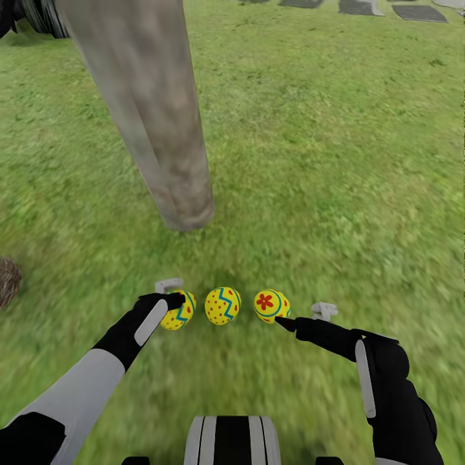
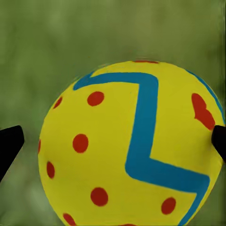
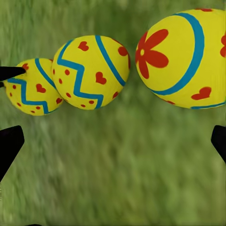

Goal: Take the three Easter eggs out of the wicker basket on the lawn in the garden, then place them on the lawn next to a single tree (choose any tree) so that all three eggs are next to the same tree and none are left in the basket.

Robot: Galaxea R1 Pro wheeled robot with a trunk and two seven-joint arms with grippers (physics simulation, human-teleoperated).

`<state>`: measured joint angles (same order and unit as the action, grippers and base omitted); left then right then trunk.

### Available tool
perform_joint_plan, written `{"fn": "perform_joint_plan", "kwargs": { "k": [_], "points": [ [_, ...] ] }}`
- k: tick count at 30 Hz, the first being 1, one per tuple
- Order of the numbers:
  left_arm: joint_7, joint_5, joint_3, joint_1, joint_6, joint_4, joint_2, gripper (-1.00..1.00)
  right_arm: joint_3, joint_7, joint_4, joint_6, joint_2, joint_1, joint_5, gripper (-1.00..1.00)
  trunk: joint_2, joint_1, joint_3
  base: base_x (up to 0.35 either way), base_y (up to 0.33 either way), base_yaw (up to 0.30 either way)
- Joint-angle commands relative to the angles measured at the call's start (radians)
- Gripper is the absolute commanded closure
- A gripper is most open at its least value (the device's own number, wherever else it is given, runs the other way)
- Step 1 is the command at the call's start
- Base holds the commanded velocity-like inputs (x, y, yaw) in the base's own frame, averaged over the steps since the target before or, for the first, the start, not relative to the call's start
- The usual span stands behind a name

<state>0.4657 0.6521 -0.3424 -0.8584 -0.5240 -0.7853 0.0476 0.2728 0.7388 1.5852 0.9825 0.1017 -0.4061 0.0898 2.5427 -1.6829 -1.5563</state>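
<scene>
We see three Easter eggs (image 1: 222,306) in a row on the lawn (image 1: 336,194), the tree (image 1: 155,123) at eleven o'clock.

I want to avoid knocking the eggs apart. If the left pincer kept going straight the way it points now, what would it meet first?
The left-hand egg: it sits right between the left pincer's fingertips, dead ahead and very close. Contact isn't clear. Beyond it is only lawn, as far as the blur allows.

Even, flat daylight over the grass (image 1: 336,161).
Grass smears toward frame edges; wrist-view backgrounds blur softly, no hard shadows.
</scene>
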Motion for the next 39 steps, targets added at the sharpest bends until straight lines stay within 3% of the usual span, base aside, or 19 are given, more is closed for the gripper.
{"fn": "perform_joint_plan", "kwargs": {
  "k": [1,39],
  "points": [
    [0.010,0.011,-0.006,-0.001,-0.001,-0.002,0.001,-1.00,0.002,0.010,0.001,0.004,0.001,-0.001,0.010,-1.00,0.000,0.001,0.003,0.000,0.000,0.000],
    [0.010,0.011,-0.006,-0.001,-0.002,0.001,0.001,-1.00,0.005,0.010,0.001,0.007,0.001,-0.003,0.010,-1.00,-0.009,0.018,0.150,0.000,0.000,0.000]
  ]
}}
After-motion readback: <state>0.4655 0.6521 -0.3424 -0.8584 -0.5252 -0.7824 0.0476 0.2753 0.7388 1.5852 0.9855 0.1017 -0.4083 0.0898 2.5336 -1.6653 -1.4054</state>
